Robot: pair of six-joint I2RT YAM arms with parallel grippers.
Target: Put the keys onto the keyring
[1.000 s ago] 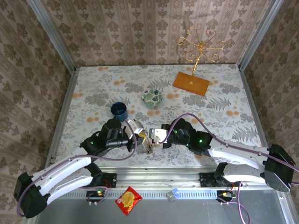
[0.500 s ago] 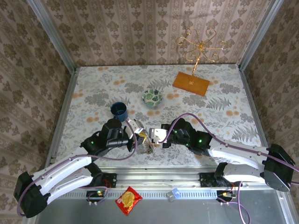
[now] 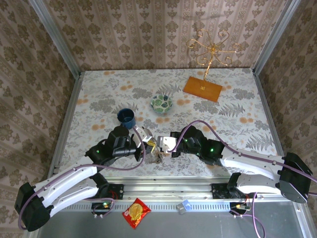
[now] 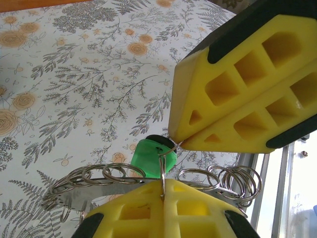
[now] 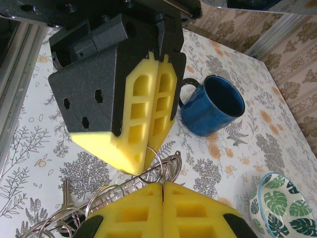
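Keyring (image 4: 63, 201) first: it hangs above the near part of the table (image 3: 233, 99), right between the two claws. It's a flat grey plate strung with loose wire loops, and I can tell it's lifted, not resting. The green-headed key (image 4: 152, 157) dangles off a small split ring (image 4: 162, 171) just above it.

Both claws are clamped fully together. As far as I can tell, each pinches that same thin ring, the left gripper (image 4: 163, 189) from below and the right gripper (image 4: 176, 138) with its tip.

My guess is you're handling light, stiff, slick wire that'll twist out of foam pads. So take the plate by its flat edge, not the loops.

The left wrist view gives you the green head and the wire entering the seam. The right wrist view instead gives you what looks like a key blade (image 5: 64, 191), plus the blue mug (image 5: 215, 106) and patterned bowl (image 5: 280, 210). From the top camera the bundle is a tiny blur.
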